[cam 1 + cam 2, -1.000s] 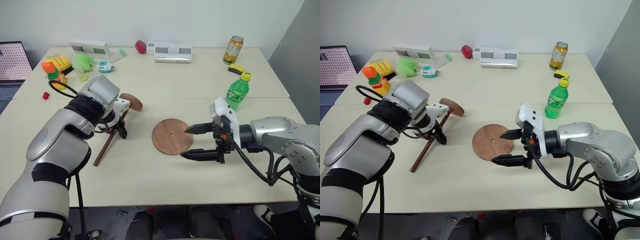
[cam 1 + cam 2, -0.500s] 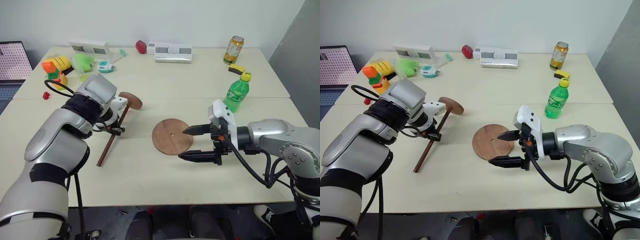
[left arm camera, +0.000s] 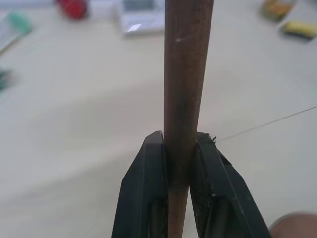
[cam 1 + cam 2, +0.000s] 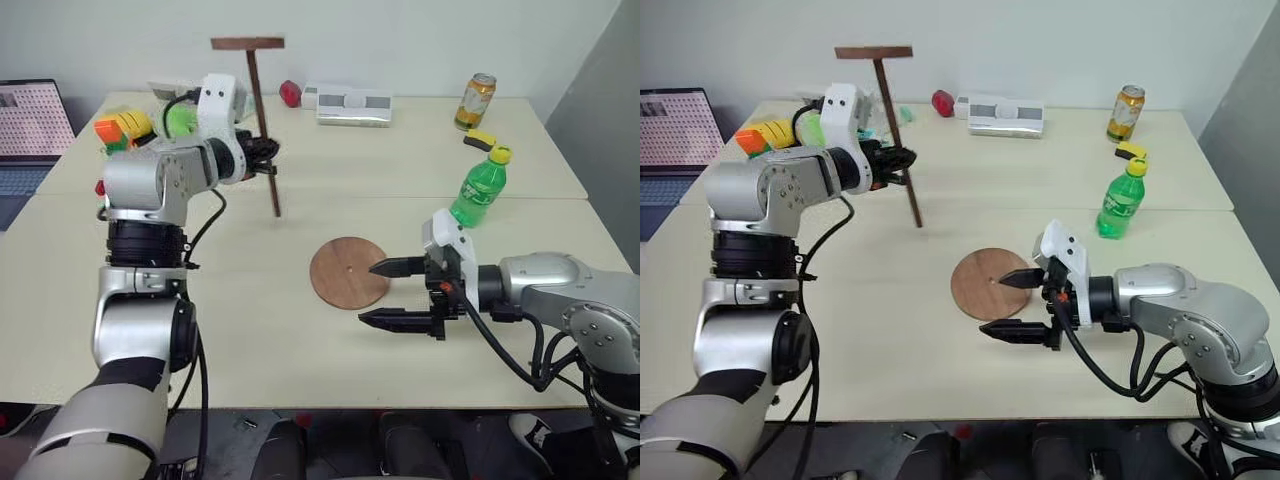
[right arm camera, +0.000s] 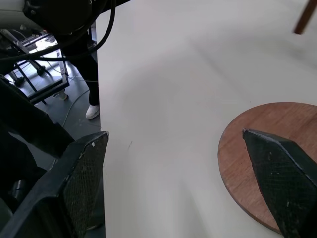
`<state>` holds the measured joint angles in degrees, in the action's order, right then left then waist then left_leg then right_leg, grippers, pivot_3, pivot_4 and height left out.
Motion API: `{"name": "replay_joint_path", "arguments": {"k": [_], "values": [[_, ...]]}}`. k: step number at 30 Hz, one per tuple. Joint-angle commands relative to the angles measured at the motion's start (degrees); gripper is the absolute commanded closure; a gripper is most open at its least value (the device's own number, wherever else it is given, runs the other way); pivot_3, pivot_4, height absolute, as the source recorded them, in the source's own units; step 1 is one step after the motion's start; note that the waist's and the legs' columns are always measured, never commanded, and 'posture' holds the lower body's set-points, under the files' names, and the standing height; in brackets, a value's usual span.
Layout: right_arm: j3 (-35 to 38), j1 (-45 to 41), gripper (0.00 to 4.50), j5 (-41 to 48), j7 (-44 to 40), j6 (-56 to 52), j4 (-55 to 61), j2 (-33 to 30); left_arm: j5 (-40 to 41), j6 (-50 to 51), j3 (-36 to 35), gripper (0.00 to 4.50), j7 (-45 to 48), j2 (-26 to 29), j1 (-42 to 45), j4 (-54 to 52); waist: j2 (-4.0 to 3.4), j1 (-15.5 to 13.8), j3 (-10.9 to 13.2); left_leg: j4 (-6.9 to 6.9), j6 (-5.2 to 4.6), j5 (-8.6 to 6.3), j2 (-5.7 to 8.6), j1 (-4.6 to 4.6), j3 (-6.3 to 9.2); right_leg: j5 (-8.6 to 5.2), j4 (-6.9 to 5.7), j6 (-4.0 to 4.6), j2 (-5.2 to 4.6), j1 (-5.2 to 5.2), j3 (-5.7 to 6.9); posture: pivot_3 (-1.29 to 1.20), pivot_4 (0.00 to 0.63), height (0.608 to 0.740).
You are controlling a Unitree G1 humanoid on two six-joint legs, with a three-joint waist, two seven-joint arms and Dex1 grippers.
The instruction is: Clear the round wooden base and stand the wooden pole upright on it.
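Left eye view shows one flat, round wooden base [image 4: 349,272] lying bare on the pale desk [image 4: 300,340], and one thin wooden pole [image 4: 265,130] held near upright above the desk, its small disc end on top, by the left hand [image 4: 268,160]. Left wrist view shows that hand's two black fingers [image 3: 143,198] clamped tight on the smooth brown rod. Right wrist view shows the right hand [image 5: 183,183] spread wide and empty, one fingertip over the base's rim
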<state>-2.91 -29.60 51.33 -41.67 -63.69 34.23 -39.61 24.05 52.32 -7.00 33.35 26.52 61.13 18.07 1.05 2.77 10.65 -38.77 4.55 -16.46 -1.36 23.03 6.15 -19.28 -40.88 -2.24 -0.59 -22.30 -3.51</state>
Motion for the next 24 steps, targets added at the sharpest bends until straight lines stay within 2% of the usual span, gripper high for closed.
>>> {"name": "replay_joint_path", "arguments": {"k": [1,6,11,14,24], "values": [[1.13,1.13,0.00,0.10,0.94,2.27,2.72,0.19,4.68,-9.00,0.99,4.26,11.67,-1.39,-3.75,-8.19,-0.01,0.15,-0.01,0.00,0.00,0.00,0.13,-0.01,-0.01,0.00,-0.01,0.00,0.01,0.00,-0.01,0.00,0.150,0.740],[1.06,2.53,0.00,-0.79,1.66,3.18,3.32,-0.29,8.69,-14.89,3.66,4.26,22.64,-3.71,-9.91,-14.27,-0.01,0.34,-0.01,0.00,-0.02,-0.01,0.10,-0.05,-0.01,0.00,-0.04,0.00,0.07,0.04,-0.03,0.00,0.150,0.740],[1.62,3.84,0.00,-1.06,1.96,3.51,3.46,-1.83,7.18,-20.60,8.26,4.26,29.34,-3.44,-15.92,-17.49,-0.01,0.38,-0.01,0.01,-0.03,-0.01,0.07,-0.09,-0.01,0.00,-0.04,0.00,0.11,0.08,-0.05,0.00,0.150,0.740],[0.46,5.16,0.00,-4.66,2.11,5.46,3.47,-3.80,5.56,-24.41,10.87,4.26,33.03,-2.66,-18.57,-17.17,-0.01,0.37,-0.01,0.00,-0.07,-0.04,0.08,-0.11,0.01,0.00,-0.07,0.00,0.14,0.10,-0.05,0.00,0.150,0.740],[-1.87,7.96,0.00,-14.43,4.85,11.94,2.36,-3.85,0.50,-32.30,13.22,4.26,34.94,-2.30,-19.98,-11.74,-0.01,0.33,-0.01,0.00,-0.22,-0.12,0.09,-0.11,0.03,0.00,-0.05,0.00,0.17,0.12,-0.03,0.00,0.150,0.740]]}}
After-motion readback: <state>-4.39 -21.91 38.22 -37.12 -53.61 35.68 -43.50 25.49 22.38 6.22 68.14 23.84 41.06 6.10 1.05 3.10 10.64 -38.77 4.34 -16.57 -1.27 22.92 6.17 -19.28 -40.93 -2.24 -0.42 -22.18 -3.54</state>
